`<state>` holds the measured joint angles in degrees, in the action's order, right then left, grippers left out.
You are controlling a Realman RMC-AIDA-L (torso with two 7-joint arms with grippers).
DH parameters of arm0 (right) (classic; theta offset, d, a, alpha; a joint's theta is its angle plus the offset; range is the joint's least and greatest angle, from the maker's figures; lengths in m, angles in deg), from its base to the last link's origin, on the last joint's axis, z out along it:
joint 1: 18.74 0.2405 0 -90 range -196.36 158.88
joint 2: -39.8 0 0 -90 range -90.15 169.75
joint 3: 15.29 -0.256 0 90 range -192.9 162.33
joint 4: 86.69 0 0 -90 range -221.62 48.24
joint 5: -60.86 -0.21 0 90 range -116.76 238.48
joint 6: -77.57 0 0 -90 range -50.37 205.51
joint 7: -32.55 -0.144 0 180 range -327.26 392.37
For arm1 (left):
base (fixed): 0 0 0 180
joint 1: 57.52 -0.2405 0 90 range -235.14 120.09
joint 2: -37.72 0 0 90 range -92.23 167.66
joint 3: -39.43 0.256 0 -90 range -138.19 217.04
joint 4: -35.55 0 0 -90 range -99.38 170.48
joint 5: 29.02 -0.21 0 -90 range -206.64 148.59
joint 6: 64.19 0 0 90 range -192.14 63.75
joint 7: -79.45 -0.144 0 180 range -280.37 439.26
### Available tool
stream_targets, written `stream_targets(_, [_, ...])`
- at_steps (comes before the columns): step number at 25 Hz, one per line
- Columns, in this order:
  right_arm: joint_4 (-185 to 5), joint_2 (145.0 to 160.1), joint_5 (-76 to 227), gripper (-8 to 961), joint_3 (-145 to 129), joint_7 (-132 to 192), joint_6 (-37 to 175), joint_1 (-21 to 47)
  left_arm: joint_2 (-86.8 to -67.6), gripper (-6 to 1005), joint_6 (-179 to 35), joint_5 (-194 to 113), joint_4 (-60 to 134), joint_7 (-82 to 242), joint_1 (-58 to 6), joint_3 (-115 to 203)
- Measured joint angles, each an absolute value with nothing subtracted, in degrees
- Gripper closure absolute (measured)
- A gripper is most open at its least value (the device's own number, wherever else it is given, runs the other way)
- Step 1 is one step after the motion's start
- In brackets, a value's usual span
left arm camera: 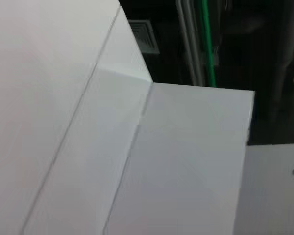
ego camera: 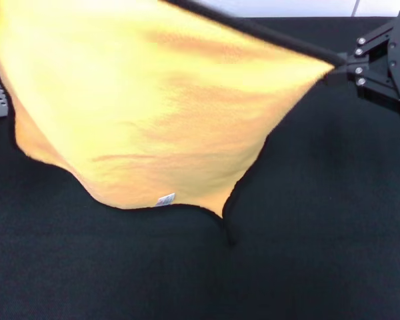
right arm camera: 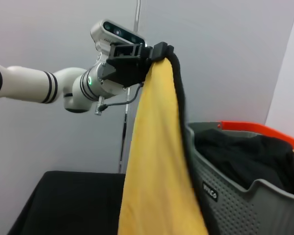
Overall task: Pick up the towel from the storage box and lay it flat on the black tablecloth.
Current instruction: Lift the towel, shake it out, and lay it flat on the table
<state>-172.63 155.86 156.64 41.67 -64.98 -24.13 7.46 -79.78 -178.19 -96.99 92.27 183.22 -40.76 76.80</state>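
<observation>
Both arms are up and the towel (ego camera: 153, 113) is stretched out in the air between them, yellow-orange face towards us, sagging in the middle above the black tablecloth (ego camera: 307, 253), white tag on its lowest edge. The right gripper (ego camera: 337, 70) at the far right is pinched closed on one black-edged corner. From the right wrist view, the left gripper (right arm camera: 157, 51) is clamped tight on the other corner, up high, with the cloth hanging straight down beside the storage box (right arm camera: 235, 205). That grey perforated box holds dark fabric.
</observation>
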Motion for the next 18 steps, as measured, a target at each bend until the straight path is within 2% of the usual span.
stream_targets(2, [-172.3, 155.91, 156.6, 942, 42.3, -65.0, -24.1, 7.3, -80.96, 971, -179.7, -97.2, 90.5, 181.3, -40.7, 77.7])
stream_targets(6, [-172.3, 156.02, 155.8, 941, 43.1, -65.4, -24.1, 6.9, -82.06, 972, -180.0, -96.8, 90.1, 178.7, -41.8, 80.2])
stream_targets(18, [-176.4, 155.99, 149.9, 942, 47.7, -71.0, -26.2, 4.8, -81.98, 972, -180.6, -89.9, 90.7, 177.1, -48.7, 95.7])
